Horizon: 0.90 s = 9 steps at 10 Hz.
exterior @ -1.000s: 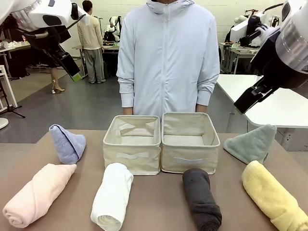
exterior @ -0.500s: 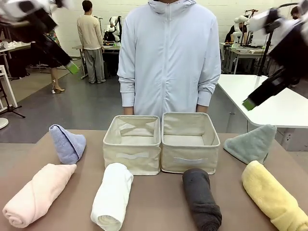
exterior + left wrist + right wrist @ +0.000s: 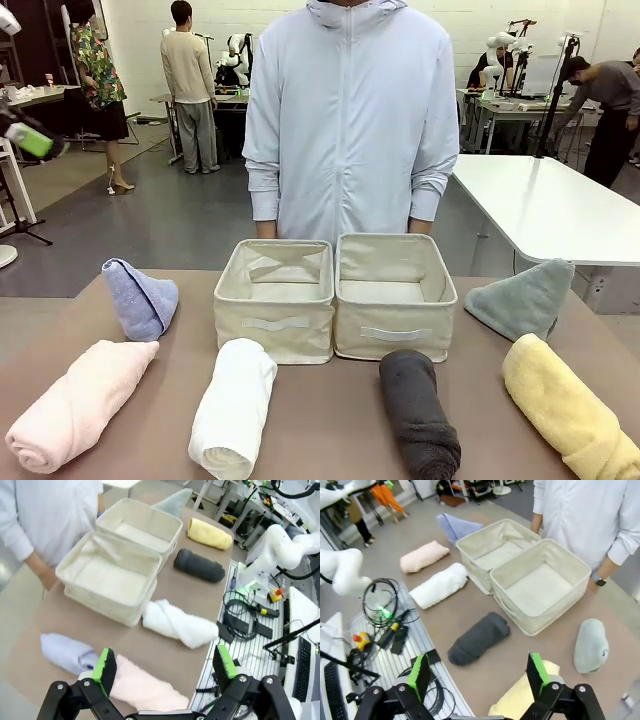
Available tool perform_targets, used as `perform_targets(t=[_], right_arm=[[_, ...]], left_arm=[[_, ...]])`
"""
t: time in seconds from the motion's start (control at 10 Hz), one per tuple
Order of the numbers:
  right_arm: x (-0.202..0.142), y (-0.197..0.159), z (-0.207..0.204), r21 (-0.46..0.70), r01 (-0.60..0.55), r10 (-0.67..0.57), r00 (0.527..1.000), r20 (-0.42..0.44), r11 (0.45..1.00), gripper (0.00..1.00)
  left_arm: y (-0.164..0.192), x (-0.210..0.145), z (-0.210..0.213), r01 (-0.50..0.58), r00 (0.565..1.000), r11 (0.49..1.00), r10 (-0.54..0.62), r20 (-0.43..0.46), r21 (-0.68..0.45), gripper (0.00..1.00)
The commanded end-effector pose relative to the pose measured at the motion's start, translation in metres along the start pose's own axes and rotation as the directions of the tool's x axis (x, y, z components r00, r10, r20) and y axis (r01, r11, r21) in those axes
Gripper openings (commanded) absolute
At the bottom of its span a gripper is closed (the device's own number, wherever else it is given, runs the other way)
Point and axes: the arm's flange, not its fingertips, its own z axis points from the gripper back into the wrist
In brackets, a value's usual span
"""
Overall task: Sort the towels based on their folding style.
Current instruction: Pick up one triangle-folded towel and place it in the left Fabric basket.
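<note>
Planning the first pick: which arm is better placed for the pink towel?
Left. The left gripper, open, hangs above the pink towel; the right gripper hangs above the yellow towel.

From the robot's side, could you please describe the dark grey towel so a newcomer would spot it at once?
Find the two beige bins mid-table. Just in front of the right bin lies a rolled towel. It alone is dark grey, between a white roll and a yellow roll.

Grey floor [image 3: 170, 225], white wall [image 3: 135, 40], long white table [image 3: 545, 210] at the right
</note>
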Motion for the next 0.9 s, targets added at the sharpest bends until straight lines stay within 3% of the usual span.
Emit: perform_targets(t=[0.0, 0.1, 0.2, 0.3, 0.4, 0.5, 0.6, 0.8], right_arm=[[-0.016, -0.004, 0.010, -0.009, 0.027, -0.027, 1.000, 0.009, 1.000, 1.00], [-0.018, -0.001, 0.013, -0.072, 0.092, -0.090, 0.996, 0.029, 0.993, 1.00], [-0.012, -0.007, 0.009, 0.000, 0.024, -0.024, 1.000, 0.008, 1.000, 1.00], [-0.012, -0.007, 0.009, 0.000, 0.024, -0.024, 1.000, 0.008, 1.000, 1.00], [-0.012, -0.007, 0.009, 0.000, 0.024, -0.024, 1.000, 0.008, 1.000, 1.00], [-0.018, -0.008, 0.017, -0.028, 0.054, -0.054, 0.998, 0.017, 0.998, 1.00], [-0.027, -0.027, 0.044, 0.082, 0.069, -0.076, 0.993, 0.090, 0.994, 1.00], [-0.056, -0.051, 0.082, 0.111, 0.049, -0.065, 0.987, 0.149, 0.993, 1.00]], left_arm=[[0.017, -0.009, 0.027, -0.006, 0.999, 0.998, 0.008, -0.040, 0.068, 1.00], [0.011, -0.014, 0.033, 0.026, 0.998, 0.993, -0.019, -0.068, 0.113, 1.00], [-0.011, 0.003, 0.008, 0.087, 0.975, 0.974, -0.041, -0.218, 0.207, 1.00], [0.018, -0.023, 0.031, -0.020, 0.999, 0.998, 0.022, -0.031, 0.063, 1.00], [0.018, -0.023, 0.031, -0.020, 0.999, 0.998, 0.022, -0.031, 0.063, 1.00], [0.009, -0.012, 0.028, 0.016, 0.995, 0.993, -0.003, -0.103, 0.120, 1.00], [0.023, -0.026, 0.051, 0.011, 0.998, 0.997, -0.005, -0.070, 0.078, 1.00], [0.038, -0.070, 0.113, 0.008, 0.998, 1.000, -0.007, 0.066, -0.016, 1.00]])
